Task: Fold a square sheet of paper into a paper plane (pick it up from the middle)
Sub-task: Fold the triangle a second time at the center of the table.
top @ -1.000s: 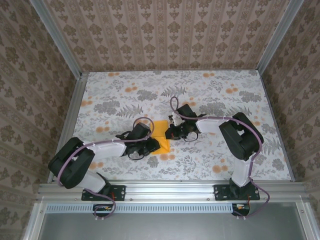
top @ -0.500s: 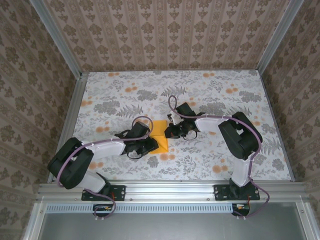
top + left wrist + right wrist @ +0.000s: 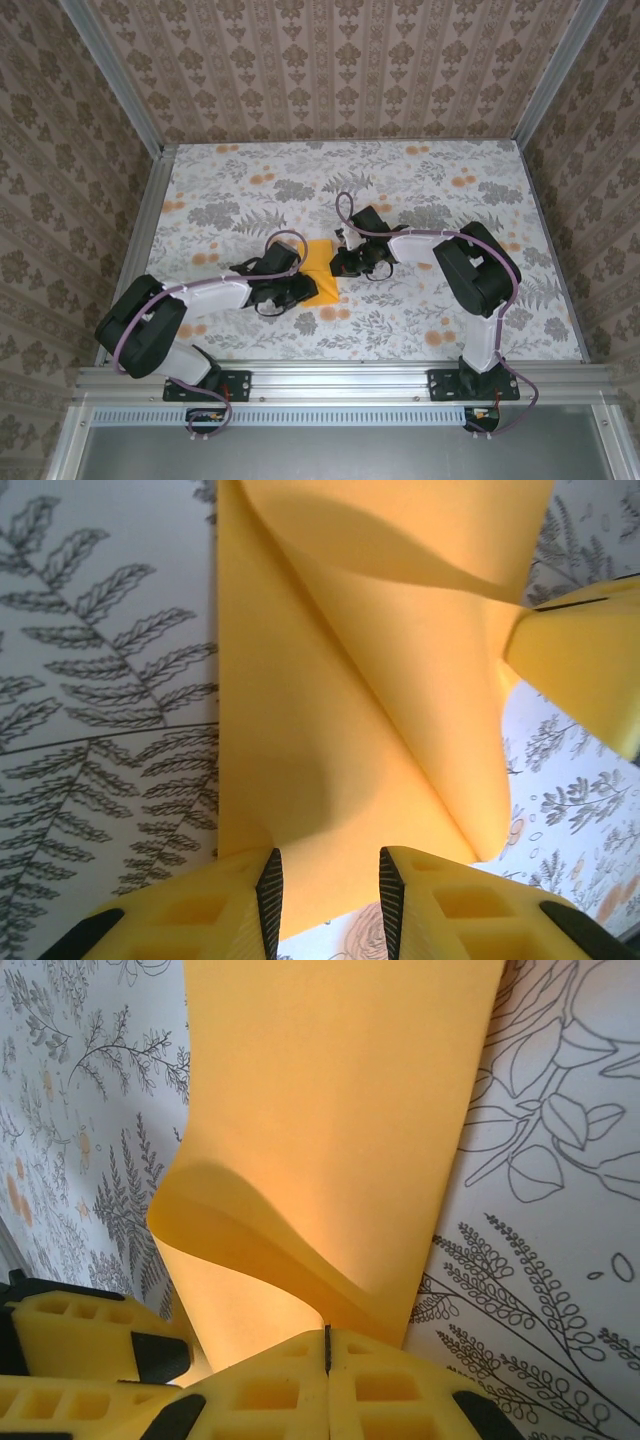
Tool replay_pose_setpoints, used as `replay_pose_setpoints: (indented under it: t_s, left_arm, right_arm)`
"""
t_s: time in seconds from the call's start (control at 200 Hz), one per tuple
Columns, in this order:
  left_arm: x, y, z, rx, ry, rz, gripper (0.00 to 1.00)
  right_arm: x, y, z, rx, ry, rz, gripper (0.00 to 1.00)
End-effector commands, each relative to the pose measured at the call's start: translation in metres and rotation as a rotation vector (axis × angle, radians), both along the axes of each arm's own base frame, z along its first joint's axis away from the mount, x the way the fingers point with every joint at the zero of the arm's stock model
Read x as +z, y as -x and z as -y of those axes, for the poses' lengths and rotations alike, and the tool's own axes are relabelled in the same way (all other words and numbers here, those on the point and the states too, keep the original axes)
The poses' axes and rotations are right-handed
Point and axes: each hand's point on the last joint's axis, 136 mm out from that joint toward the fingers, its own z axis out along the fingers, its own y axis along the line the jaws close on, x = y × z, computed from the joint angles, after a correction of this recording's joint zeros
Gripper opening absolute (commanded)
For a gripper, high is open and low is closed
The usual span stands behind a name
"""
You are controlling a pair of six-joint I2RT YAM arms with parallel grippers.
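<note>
The square sheet of paper (image 3: 319, 266) lies orange-yellow on the floral table between the two arms, partly folded over itself. In the right wrist view my right gripper (image 3: 327, 1345) is shut on a lifted edge of the sheet (image 3: 330, 1110), which curls over in a loose loop. My left gripper (image 3: 327, 905) stands open, its fingertips (image 3: 268, 895) pressed down over the near edge of the flat layer (image 3: 330, 740). From above, the left gripper (image 3: 300, 288) is at the sheet's near left and the right gripper (image 3: 341, 262) at its right edge. No dart shape has formed.
The table (image 3: 450, 200) carries a grey leaf print with small orange blossoms. Aluminium rails (image 3: 150, 220) and patterned walls close it in on three sides. The two grippers are close: a right finger (image 3: 590, 665) shows in the left wrist view, and left fingers (image 3: 85, 1345) in the right wrist view.
The right gripper has barely moved, and the paper's near flap is still uncovered. The left gripper has shifted slightly toward the sheet.
</note>
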Motion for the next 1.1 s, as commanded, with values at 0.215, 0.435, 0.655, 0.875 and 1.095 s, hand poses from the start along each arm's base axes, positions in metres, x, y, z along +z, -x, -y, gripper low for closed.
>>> replay_pose_setpoints:
  t_s: [0.215,0.435,0.655,0.875,1.095]
  left_arm:
    - [0.004,-0.005,-0.002,-0.011,-0.025,0.001,0.34]
    - [-0.005,0.0,-0.007,-0.008,-0.054,-0.027,0.34]
    - [-0.007,0.001,-0.007,-0.01,-0.06,-0.038,0.34]
    - [-0.011,0.003,-0.008,-0.013,-0.071,-0.055,0.34]
    - [-0.011,0.003,-0.006,-0.019,-0.072,-0.059,0.34]
  right_arm:
    - [-0.001,-0.002,0.006,-0.014,0.047,0.023,0.07]
    - [-0.003,-0.003,0.009,-0.028,0.064,0.026,0.07]
    - [-0.002,-0.003,0.012,-0.038,0.073,0.033,0.07]
    - [0.0,-0.002,0.015,-0.047,0.077,0.045,0.07]
    - [-0.001,-0.002,0.015,-0.048,0.077,0.043,0.07]
